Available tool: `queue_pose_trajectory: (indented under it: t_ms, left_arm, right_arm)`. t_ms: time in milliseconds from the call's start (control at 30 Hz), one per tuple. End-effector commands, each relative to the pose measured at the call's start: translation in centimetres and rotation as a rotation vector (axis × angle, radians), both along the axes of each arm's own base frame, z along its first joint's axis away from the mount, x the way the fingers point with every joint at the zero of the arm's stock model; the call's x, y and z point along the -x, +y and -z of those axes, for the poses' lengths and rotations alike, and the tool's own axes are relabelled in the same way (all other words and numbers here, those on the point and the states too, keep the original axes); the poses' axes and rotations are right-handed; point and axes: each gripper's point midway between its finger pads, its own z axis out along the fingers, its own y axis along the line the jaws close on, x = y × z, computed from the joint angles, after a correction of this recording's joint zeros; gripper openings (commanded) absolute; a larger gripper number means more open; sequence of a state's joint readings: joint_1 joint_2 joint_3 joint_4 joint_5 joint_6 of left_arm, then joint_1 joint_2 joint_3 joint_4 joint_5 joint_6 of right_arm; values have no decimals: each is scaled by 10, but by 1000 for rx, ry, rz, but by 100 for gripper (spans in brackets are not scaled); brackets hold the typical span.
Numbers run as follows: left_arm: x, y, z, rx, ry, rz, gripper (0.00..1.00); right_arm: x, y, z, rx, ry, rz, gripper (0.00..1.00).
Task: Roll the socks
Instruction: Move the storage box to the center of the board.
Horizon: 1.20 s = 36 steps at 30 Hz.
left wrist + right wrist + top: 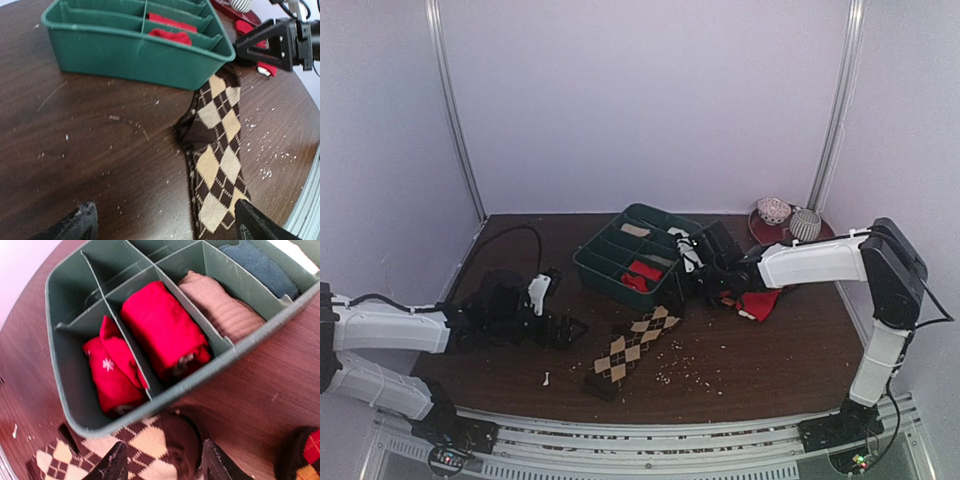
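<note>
A dark brown sock with tan argyle diamonds (632, 350) lies flat on the table, running from the green tray's front corner toward the near edge; it also shows in the left wrist view (217, 150). My right gripper (698, 283) is open, its fingers straddling the sock's dark end (172, 440) beside the tray wall. My left gripper (570, 330) is open and empty, low over the table left of the sock; its right fingertip (255, 222) is over the sock's edge. A bright red sock (760, 303) lies under the right arm.
The green divided tray (595, 265) holds rolled red socks (162, 327), a tan roll (220, 305) and a blue one (260, 265). A dark red plate (760, 232) with patterned balls stands at back right. Pale crumbs dot the table. Another dark patterned sock (305, 452) lies right of my gripper.
</note>
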<state>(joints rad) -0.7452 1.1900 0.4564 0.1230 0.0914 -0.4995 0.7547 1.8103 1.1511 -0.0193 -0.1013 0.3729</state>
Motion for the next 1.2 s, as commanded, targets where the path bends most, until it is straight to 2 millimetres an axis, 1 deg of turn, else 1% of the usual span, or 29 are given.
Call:
queue_pose_trajectory:
  t_ms: [0, 33, 100, 167, 233, 300, 333, 433, 533, 667, 700, 733, 800, 833, 867, 900, 933, 967, 1000, 1033, 1167]
  left_arm:
    - [5, 0, 1, 40, 4, -2, 94]
    - [7, 1, 4, 39, 10, -1, 94]
    - [9, 2, 6, 40, 15, 1, 94]
    - [10, 1, 6, 44, 15, 6, 94]
    - [12, 1, 6, 49, 17, 15, 94]
    - [14, -1, 6, 52, 20, 28, 94]
    - [14, -1, 7, 54, 22, 32, 94]
    - [16, -2, 8, 55, 27, 38, 94]
    - [18, -2, 8, 62, 25, 38, 94]
    - [19, -1, 7, 68, 22, 36, 94]
    - [16, 0, 8, 60, 12, 20, 94]
    - [11, 3, 7, 51, 0, -7, 94]
    - [-5, 14, 6, 24, -28, -114, 94]
    - [-15, 17, 1, 18, -45, -164, 93]
    - [-25, 18, -4, 18, -60, -198, 89]
    - [-34, 17, -12, 27, -73, -223, 79]
    - [-43, 16, -16, 32, -80, -246, 58]
    - [-53, 12, -23, 38, -91, -262, 39]
    - [-62, 8, -26, 33, -98, -274, 26]
    - [-70, 4, -26, 21, -104, -277, 21]
    - [-97, -19, -20, -1, -116, -238, 19]
  right_arm:
    - [-23, 20, -8, -112, -12, 52, 51]
    - [-25, 20, -2, -104, -8, 65, 51]
    - [-33, 15, 5, -92, -33, 107, 51]
    - [-46, 8, 8, -77, -69, 147, 51]
    - [-63, 6, 11, -81, -91, 163, 51]
    - [-83, 6, 13, -85, -109, 174, 51]
    - [-97, 7, 8, -94, -127, 178, 50]
    - [-124, 5, 8, -83, -154, 194, 50]
    - [-143, -1, 8, -81, -168, 216, 50]
    - [-165, -11, 4, -88, -190, 236, 50]
    - [-168, -13, 9, -73, -176, 239, 50]
    - [-171, -16, 10, -60, -169, 246, 50]
    - [-170, -19, 4, -61, -172, 251, 50]
    - [-166, -21, 0, -71, -175, 254, 50]
    - [-161, -24, -3, -82, -176, 259, 50]
    - [-155, -27, -8, -90, -178, 263, 50]
    - [-149, -31, -11, -93, -178, 266, 50]
    - [-143, -35, -18, -101, -185, 269, 50]
    - [-134, -40, -20, -104, -183, 264, 50]
    - [-127, -43, -26, -110, -190, 261, 50]
    - [-98, -50, -59, -131, -219, 212, 50]
